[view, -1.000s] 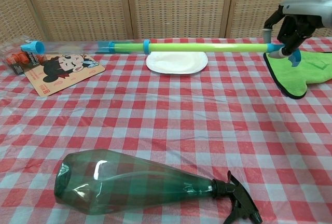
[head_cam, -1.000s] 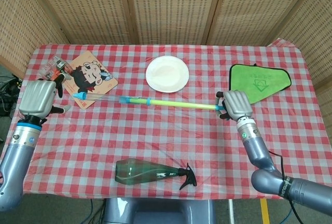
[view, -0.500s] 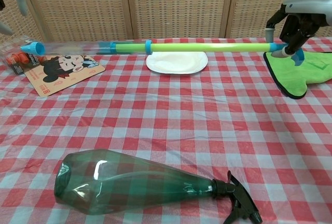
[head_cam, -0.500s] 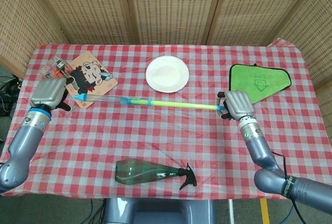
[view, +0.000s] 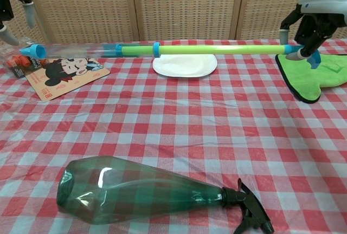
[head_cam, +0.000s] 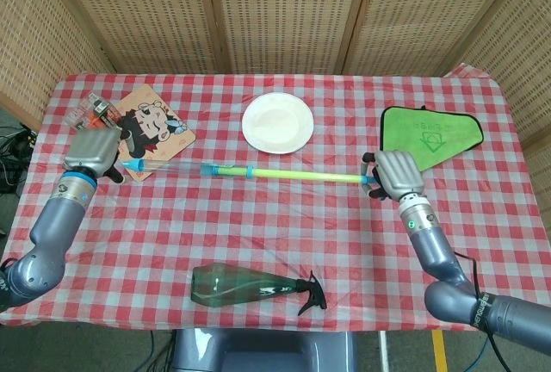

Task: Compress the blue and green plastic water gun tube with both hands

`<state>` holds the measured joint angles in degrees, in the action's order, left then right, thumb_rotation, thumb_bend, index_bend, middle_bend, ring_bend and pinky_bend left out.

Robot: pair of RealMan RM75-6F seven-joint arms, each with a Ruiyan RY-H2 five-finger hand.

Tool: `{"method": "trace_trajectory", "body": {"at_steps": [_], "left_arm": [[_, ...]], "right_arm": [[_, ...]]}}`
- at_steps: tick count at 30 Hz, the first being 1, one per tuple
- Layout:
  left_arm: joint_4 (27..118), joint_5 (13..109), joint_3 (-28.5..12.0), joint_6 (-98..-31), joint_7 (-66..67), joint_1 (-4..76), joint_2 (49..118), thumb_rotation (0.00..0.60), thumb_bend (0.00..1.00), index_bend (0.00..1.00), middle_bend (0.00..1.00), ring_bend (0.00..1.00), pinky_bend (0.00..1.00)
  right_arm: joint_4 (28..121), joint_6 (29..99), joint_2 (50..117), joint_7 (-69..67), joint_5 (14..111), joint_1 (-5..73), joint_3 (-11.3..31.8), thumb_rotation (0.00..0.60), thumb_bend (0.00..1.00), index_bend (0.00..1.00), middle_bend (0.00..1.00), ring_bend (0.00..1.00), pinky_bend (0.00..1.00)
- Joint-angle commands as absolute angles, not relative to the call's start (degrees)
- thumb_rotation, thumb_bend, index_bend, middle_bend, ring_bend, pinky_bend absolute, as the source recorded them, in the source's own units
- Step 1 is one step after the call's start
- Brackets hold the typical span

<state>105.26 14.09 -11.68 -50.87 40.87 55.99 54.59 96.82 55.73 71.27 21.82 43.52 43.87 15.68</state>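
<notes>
1. Right hand [head_cam: 394, 172] is clamped on the yellow-green end of the water gun tube [head_cam: 284, 172], holding it level above the table [head_cam: 284, 226]. Left hand [head_cam: 92, 150] sits just beside the tube's blue nozzle end; its fingers look apart, and whether they touch the tube cannot be told.
2. Table carries a red and white checked cloth.
3. Water gun tube spans between the two hands, clear section toward the left hand, just in front of the plate [head_cam: 277, 121].
4. Green spray bottle [head_cam: 256, 287] lies on its side near the front edge.
5. Green cloth [head_cam: 429, 133] lies behind the right hand.
6. Cartoon card [head_cam: 151, 128] lies just beside the left hand.
</notes>
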Motion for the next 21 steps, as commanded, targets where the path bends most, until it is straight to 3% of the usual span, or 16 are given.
{"method": "trace_trajectory", "body": {"at_steps": [1,21], "left_arm": [[104.87,14.17,-10.36,-51.43,41.91,56.9,55.23,0.6,0.18,0.42,0.88,0.8,0.69],[101.78,16.65,-6.16,-56.29,45.26,59.67,60.22,0.6,0.18,0.43,0.88,0.8,0.69]], "right_arm": [[96.76,55.82,71.4,21.77,43.62,43.95,15.42,0.6,0.5,0.79,1.0,0.92,0.44],[96.05,56.21,71.86,20.76,43.53,44.51,14.68,0.6,0.5,0.79,1.0,0.92,0.44]]}}
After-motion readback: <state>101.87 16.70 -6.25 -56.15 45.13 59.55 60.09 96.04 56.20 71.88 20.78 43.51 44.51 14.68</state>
